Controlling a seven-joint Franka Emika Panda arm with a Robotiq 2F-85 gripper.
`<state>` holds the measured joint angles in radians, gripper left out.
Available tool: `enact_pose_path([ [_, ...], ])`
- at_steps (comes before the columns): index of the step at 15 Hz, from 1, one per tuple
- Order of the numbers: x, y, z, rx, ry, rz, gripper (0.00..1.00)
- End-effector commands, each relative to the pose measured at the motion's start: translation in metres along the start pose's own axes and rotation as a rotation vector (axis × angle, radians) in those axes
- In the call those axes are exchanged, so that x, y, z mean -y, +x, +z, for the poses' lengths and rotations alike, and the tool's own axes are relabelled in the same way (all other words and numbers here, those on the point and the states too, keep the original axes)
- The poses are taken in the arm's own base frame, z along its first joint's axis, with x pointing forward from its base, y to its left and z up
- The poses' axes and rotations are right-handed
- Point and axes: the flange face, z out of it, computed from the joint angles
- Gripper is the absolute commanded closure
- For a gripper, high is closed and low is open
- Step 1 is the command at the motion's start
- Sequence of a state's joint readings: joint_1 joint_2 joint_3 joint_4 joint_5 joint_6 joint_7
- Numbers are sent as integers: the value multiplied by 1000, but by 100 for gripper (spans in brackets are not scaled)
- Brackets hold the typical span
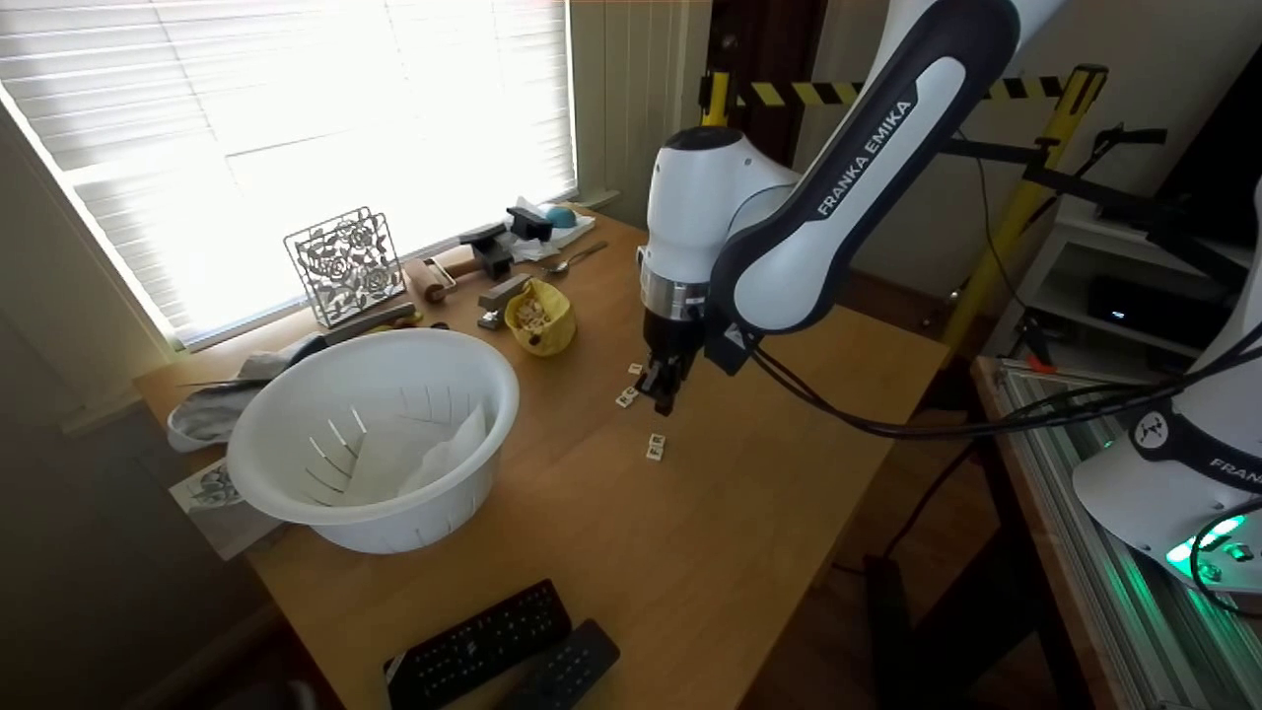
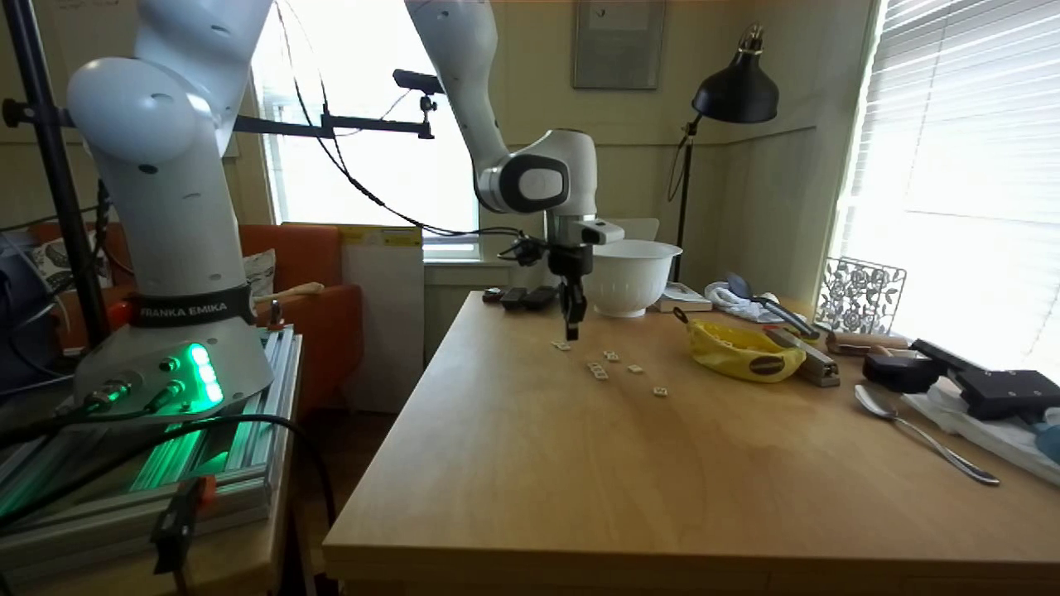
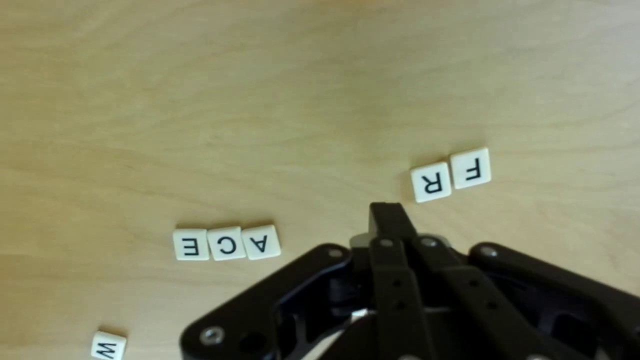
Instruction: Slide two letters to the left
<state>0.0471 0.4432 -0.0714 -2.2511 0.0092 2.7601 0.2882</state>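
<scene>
My gripper is closed, fingers together. Just beyond its tips, rightward in the wrist view, lie letter R and letter F; leftward, letter E, letter C and letter A, with letter W farther off. The arm reads FRANKA EMIKA.

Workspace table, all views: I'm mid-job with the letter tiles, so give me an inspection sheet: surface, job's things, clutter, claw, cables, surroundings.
Surface: wooden table; spills: nothing seen.
Job's things: F tile and R tile side by side; A tile, C tile and E tile in a row; single tiles lie apart.
Clutter: white bowl, yellow pouch, two black remotes.
Claw: looks shut; held tile: nothing seen; table contact: can't tell.
Cables: black cables hang from the arm; none seen across the tiles.
Surroundings: bright window, lamp, striped tape.
</scene>
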Motion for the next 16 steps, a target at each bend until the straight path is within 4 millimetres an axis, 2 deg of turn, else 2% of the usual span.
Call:
enact_pose_path([
  [1,-15,-1,-13,-11,0,37,100],
  [4,-30,7,-18,-28,-18,60,100],
  [5,-34,8,-19,-30,-22,68,74],
  [6,-38,10,-19,-33,-28,74,73],
  [8,-46,12,-21,-37,-36,88,60],
  [16,-61,13,-28,-40,-59,112,4],
])
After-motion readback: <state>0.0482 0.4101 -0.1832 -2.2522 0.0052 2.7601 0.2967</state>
